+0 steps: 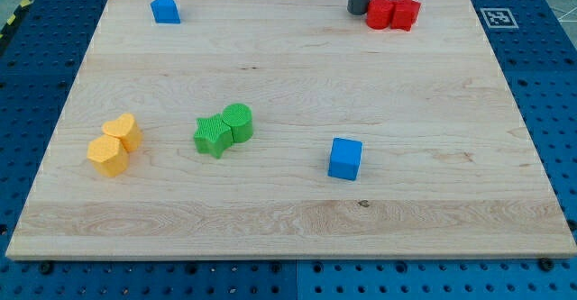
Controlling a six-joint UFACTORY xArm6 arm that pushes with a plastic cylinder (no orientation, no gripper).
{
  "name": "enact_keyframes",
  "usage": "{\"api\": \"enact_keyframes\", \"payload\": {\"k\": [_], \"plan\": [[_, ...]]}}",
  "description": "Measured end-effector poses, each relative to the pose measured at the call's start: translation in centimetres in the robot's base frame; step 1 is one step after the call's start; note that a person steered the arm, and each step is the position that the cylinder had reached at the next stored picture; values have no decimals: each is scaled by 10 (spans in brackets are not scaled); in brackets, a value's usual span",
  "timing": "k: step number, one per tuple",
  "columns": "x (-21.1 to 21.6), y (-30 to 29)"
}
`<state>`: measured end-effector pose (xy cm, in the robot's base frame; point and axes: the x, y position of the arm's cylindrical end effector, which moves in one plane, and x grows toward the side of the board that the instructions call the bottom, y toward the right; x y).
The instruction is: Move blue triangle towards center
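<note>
The blue triangle (165, 9) lies near the top left corner of the wooden board (288, 201). My tip (359, 11) touches the board at the view's top, right of the middle, just left of two red blocks (393, 13). The tip is far to the right of the blue triangle and well apart from it.
A blue cube (344, 159) sits right of the board's middle. A green star (213, 135) and a green cylinder (238, 122) touch each other left of the middle. Two yellow blocks (114, 144) sit at the left. A marker tag (499, 17) lies beyond the top right corner.
</note>
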<state>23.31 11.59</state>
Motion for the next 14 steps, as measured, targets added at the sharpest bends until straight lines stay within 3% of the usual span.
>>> {"api": "enact_keyframes", "payload": {"k": [1, 2, 3, 6, 7, 8, 9, 12, 14], "plan": [[-7, 9], [-40, -34], [-40, -91], [77, -277], [57, -349], [-1, -393], [-41, -386], [1, -350], [-19, -321]]}}
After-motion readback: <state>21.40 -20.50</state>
